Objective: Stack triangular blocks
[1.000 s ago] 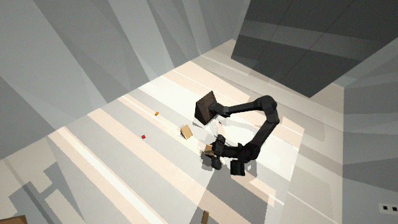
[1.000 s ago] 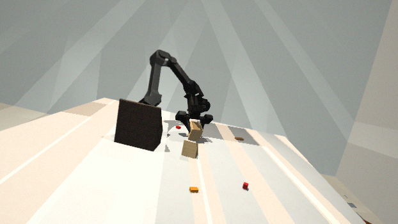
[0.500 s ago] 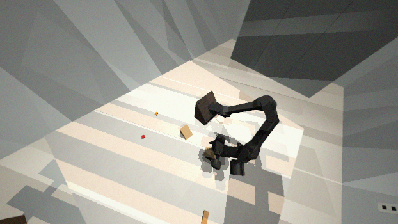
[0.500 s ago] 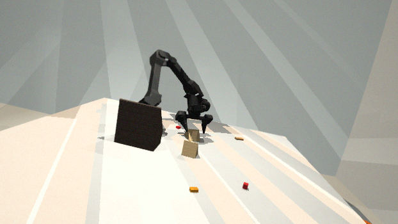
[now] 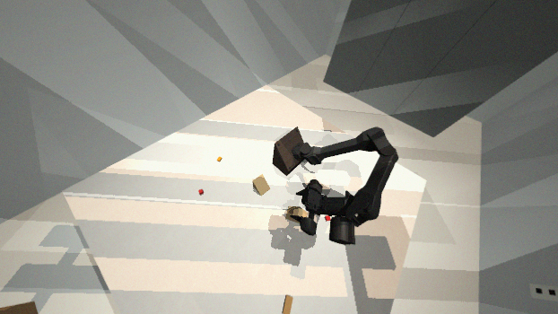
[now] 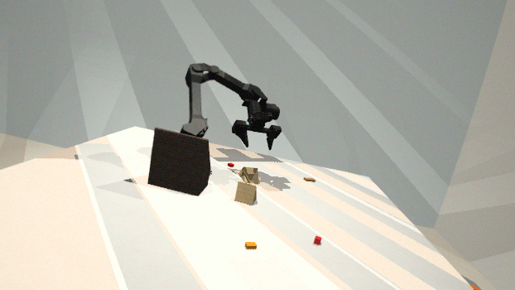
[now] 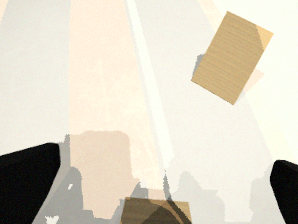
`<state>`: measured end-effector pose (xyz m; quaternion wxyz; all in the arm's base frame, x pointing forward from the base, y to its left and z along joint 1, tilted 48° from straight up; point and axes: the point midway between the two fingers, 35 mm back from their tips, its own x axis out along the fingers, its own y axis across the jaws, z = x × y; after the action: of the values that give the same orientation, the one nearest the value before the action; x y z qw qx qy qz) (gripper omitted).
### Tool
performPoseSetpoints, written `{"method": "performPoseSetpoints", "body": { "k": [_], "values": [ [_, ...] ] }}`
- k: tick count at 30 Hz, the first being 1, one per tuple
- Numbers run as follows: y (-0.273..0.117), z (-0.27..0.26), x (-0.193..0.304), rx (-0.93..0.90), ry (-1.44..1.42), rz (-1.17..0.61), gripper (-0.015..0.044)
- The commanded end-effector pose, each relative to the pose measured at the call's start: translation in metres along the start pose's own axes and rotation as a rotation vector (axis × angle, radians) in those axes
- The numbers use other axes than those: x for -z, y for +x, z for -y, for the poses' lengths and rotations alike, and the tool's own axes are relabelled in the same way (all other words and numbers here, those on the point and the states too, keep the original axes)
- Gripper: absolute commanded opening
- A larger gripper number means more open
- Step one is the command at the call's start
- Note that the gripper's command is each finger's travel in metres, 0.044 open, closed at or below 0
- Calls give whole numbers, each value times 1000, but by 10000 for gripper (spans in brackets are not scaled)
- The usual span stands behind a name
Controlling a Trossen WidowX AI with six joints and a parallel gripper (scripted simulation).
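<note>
One triangular wooden block [image 5: 261, 185] [image 6: 246, 193] [image 7: 232, 57] rests on the table, at the upper right in the wrist view. The other triangular block [image 5: 292, 213] [image 6: 249, 174] [image 7: 134, 206] lies on the table closer to the robot's base, partly in shadow and cut off by the bottom edge of the wrist view. The two blocks are apart, with table showing between them. My gripper [image 6: 259, 147] [image 7: 168, 164] is open and empty, its fingers wide apart. It hangs above the block nearer the base, touching neither block. Which way that block's slope faces is hard to tell.
A large dark wooden block [image 5: 286, 152] [image 6: 179, 161] stands beside the triangular blocks. A red cube [image 5: 327, 218] [image 6: 230, 165] lies near the base; another red cube [image 5: 201, 191] [image 6: 317, 240] and an orange piece [image 5: 219, 159] [image 6: 251, 245] lie farther out. A wooden strip [image 5: 287, 305] [image 6: 309, 179] lies to one side.
</note>
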<state>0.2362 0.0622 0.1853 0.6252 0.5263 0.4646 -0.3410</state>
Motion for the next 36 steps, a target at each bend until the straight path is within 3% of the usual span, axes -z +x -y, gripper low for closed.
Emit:
{"method": "performPoseSetpoints", "body": {
  "k": [1, 4, 9, 15, 26, 36],
  "values": [
    [-6, 2, -3, 3, -10, -6, 440],
    [11, 9, 1, 104, -52, -101, 440],
    [37, 28, 11, 298, -108, -557, 440],
    [41, 7, 0, 107, 58, -1081, 440],
    [45, 2, -1, 58, 83, -1120, 440],
    [75, -1, 59, 9, 19, -1142, 440]
  ]
}}
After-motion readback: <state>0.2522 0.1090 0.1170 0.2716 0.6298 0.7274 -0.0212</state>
